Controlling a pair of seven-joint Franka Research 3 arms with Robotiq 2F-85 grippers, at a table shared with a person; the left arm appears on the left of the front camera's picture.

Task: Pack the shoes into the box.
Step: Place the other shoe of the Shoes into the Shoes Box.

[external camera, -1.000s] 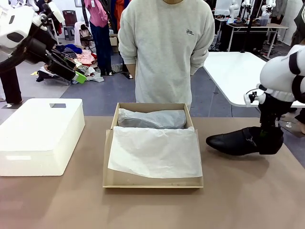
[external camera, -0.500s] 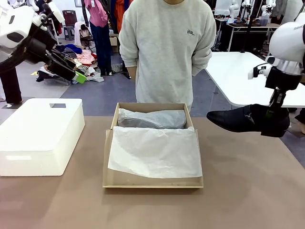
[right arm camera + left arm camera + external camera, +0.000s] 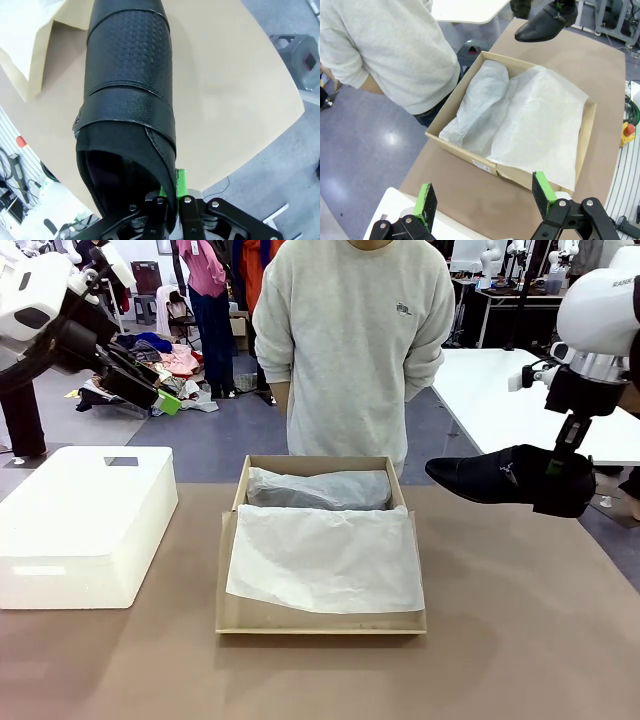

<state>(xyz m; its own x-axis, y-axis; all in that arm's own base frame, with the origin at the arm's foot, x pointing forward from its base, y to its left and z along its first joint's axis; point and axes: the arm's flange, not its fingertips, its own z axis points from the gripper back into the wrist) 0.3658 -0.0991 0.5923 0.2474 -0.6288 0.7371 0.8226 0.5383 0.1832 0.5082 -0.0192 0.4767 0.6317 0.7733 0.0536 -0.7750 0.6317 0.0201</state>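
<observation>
While our right pincer (image 3: 557, 472) hangs above the right end of the counter (image 3: 500, 650), it pinches one black shoe (image 3: 485, 478) by the back of its heel. In the right wrist view we see the two fingers pressed almost together, with the leather wall of the heel opening caught between them. We hold the shoe clear of the counter, roughly level, with its pointed toe aimed toward the box (image 3: 320, 623). It sits off the box's right side, higher than the rim and not yet over it. A strap (image 3: 127, 107) crosses the shoe's upper.

Our left pincer (image 3: 160, 396) is raised at the far left, beyond the white block (image 3: 85, 510), and its jaws are spread wide with nothing between them. Its wrist camera looks down on the box from above.

We see the box standing open in the middle of the counter, well apart from the white block on its left. White tissue paper (image 3: 325, 558) drapes across the box toward our side. Along the far wall lies a tissue-wrapped bulge (image 3: 318, 490); what it covers we cannot tell.

On the far side of the counter, just behind the box, a person (image 3: 350, 340) in a grey sweatshirt stands facing us.
</observation>
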